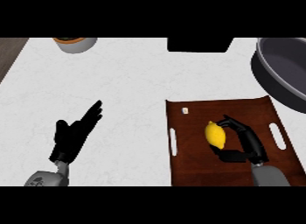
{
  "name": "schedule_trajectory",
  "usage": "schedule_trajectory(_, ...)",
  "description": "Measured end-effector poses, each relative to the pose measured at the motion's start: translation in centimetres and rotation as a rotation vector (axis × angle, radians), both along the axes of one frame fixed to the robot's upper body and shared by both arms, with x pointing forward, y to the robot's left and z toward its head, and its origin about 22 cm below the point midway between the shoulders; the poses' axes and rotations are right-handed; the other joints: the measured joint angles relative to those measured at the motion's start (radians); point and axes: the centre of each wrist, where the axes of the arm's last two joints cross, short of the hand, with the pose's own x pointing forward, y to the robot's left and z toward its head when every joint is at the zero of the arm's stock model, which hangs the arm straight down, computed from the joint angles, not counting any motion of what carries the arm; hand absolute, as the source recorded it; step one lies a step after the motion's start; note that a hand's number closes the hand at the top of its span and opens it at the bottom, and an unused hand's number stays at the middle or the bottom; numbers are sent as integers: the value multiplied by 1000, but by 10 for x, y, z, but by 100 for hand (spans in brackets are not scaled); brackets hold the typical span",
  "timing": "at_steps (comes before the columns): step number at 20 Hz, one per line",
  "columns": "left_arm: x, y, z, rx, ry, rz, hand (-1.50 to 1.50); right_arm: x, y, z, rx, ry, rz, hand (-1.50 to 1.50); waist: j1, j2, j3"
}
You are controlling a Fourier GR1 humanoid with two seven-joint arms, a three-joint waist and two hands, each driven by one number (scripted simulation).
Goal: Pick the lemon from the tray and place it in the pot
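Your right hand curls fingers and thumb around the lemon, which sits on the brown tray, gripped ready to lift. The pot waits at far right. Your left hand rests with straight fingers on the counter.

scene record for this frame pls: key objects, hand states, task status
target: yellow oval lemon, on the brown rectangular tray
goal: dark grey round pot, upper right, lemon not in it
right robot hand: over the tray, fingers and thumb curled round the lemon
left robot hand: open on the white counter, holds nothing
other: grey cup at the far edge
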Motion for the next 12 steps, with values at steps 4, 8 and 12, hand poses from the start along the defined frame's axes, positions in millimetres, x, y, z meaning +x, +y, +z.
schedule_trajectory(4, -2, 7, 0, 0, 1, 20, 0, -19, -93, 13, 38, -42, -132, 150, -12, 12, 16)
schedule_trajectory(8, -3, 9, 0, -2, -2, 34, 0, -57, -192, 43, 33, -71, -340, 150, -28, 25, 26)
schedule_trajectory(12, -2, 7, -1, -7, 1, 15, 0, -89, -255, 73, -14, -136, -471, 150, -10, 33, 30)
